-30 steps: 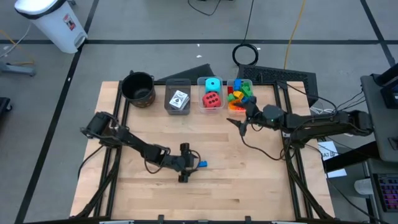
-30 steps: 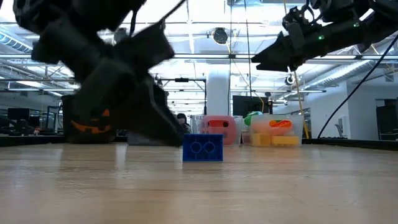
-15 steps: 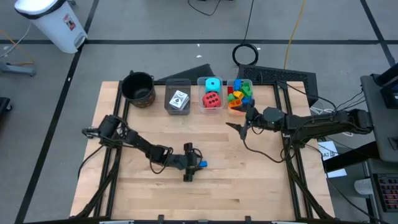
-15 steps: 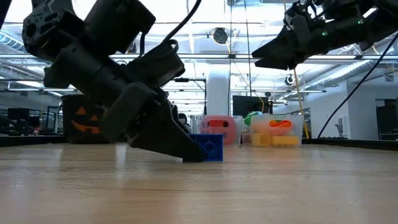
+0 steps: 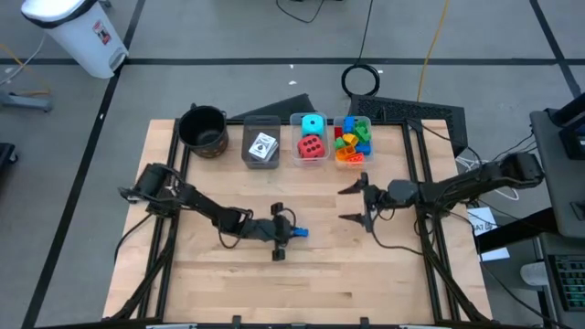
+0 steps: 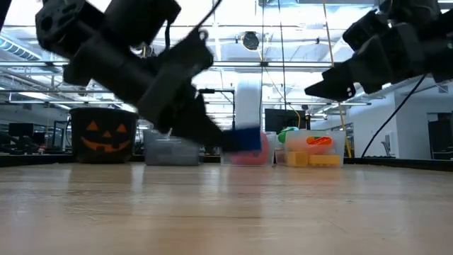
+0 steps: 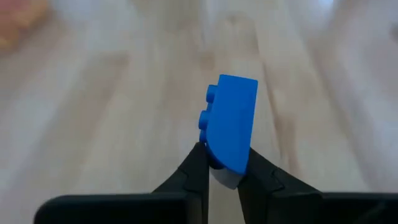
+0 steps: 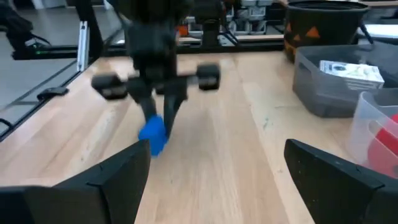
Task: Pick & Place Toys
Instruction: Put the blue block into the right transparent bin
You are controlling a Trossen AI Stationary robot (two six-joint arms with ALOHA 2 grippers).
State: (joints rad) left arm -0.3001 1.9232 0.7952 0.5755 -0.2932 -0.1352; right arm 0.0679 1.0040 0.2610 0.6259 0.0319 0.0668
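- Left wrist view: the left gripper [image 7: 222,169] has its fingers pinched on a blue brick [image 7: 231,122].
- Low view: that brick [image 6: 245,139] hangs clear above the table [image 6: 226,205].
- High view: the right gripper [image 5: 351,204], mid-table, spread wide and empty.

A robotics lab or industrial hall: a wooden workbench [image 5: 320,274] on a grey marked floor [image 5: 219,37], cables [image 5: 361,80], ceiling trusses [image 6: 283,67] and monitors [image 6: 21,131] in the background.
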